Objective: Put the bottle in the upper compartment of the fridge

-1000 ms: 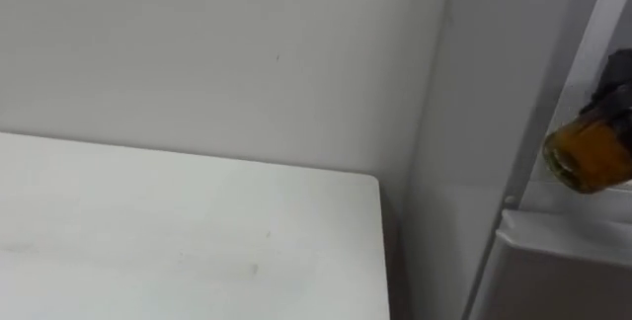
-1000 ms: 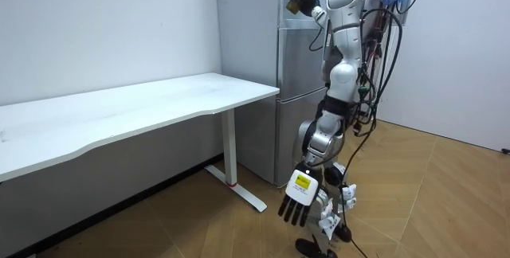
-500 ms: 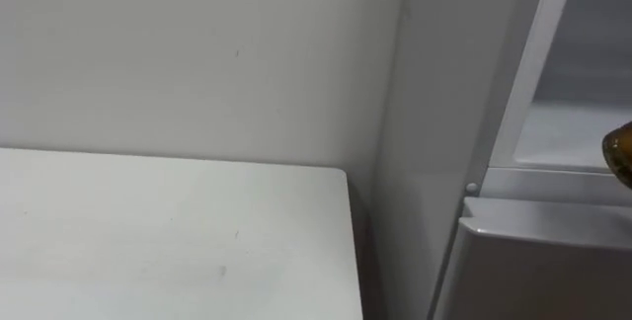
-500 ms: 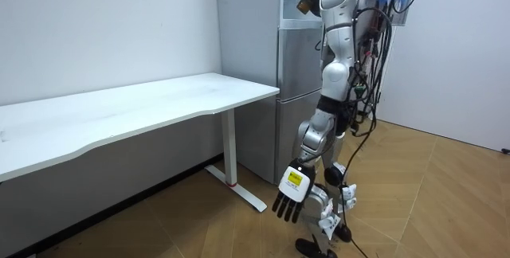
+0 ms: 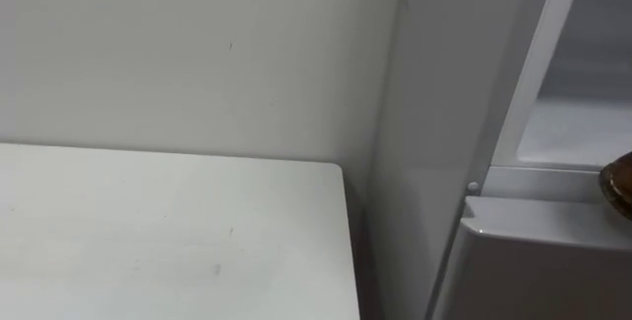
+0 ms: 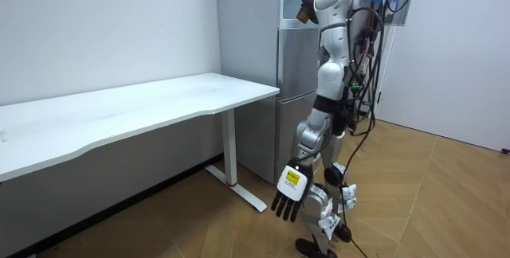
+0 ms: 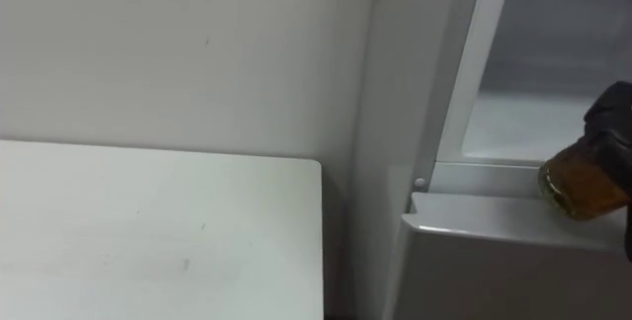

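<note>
bottle (image 7: 578, 184) at 3 o'clock by upper fridge (image 7: 518, 122) sill, right hand (image 7: 614, 113) fingers curled round it, left hand (image 6: 288, 197) fingers straight

**No print legible in any view**

Nothing is reading as text, number or sign; the left robot hand (image 6: 288, 190), hanging low near the fridge (image 6: 291, 75) in the room view, is carrying a white-and-yellow tag on its back, its print too small to make out; the bottle (image 7: 581, 184) in the right robot hand (image 7: 614, 115) is showing bare amber; the desk (image 5: 148, 231) is showing plain white.
</note>
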### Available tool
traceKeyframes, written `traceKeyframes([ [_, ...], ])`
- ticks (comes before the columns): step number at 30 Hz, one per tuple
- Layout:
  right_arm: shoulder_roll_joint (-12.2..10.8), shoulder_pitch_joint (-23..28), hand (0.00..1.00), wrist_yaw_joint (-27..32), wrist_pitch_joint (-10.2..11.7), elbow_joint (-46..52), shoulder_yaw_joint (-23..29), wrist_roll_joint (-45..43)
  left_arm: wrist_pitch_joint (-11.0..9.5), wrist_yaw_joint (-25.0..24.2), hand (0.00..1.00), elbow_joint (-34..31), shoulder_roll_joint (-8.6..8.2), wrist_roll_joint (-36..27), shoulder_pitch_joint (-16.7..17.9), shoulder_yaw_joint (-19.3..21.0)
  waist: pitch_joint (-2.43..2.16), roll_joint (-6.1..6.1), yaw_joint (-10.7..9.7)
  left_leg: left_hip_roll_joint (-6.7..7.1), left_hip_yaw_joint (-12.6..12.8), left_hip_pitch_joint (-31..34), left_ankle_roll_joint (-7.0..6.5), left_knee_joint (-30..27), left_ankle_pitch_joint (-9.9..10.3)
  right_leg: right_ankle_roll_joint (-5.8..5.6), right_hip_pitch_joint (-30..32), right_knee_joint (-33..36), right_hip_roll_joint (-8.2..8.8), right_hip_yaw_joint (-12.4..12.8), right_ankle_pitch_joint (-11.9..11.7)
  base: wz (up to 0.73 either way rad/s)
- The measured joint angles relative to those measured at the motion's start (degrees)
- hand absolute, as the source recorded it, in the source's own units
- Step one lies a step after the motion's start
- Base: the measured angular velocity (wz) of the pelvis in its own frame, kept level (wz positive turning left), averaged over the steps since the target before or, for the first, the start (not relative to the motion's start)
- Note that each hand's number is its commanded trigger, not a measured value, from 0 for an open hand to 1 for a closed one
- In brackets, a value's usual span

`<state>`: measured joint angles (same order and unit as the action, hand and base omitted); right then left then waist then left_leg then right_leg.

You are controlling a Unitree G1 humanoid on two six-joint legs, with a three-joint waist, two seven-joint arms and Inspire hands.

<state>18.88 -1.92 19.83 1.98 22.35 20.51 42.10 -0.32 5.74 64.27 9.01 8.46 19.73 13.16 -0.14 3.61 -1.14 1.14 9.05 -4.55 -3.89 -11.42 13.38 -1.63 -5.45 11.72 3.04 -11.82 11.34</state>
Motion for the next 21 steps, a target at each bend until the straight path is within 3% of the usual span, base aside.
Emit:
traceKeyframes([
  [8,0.3,-1.7,1.0,1.9,-0.3,0.0,0.1,0.2,0.2,0.3,0.0,-0.2,-0.22,0.0,-0.4,0.1,-0.1,-0.12,-0.1,-0.03,0.0,0.8,0.0,-0.1,0.0,0.07,0.8,0.1,-0.02,-0.2,0.0,0.0],
  [21,3.6,-8.5,1.0,3.3,-0.9,-8.6,0.5,0.0,1.2,0.0,0.0,-0.2,-0.22,-0.2,-1.1,0.2,0.18,0.15,0.1,-0.11,0.0,0.5,0.02,-0.1,0.0,0.07,0.5,0.0,-0.11,-0.2,0.0,0.0],
])
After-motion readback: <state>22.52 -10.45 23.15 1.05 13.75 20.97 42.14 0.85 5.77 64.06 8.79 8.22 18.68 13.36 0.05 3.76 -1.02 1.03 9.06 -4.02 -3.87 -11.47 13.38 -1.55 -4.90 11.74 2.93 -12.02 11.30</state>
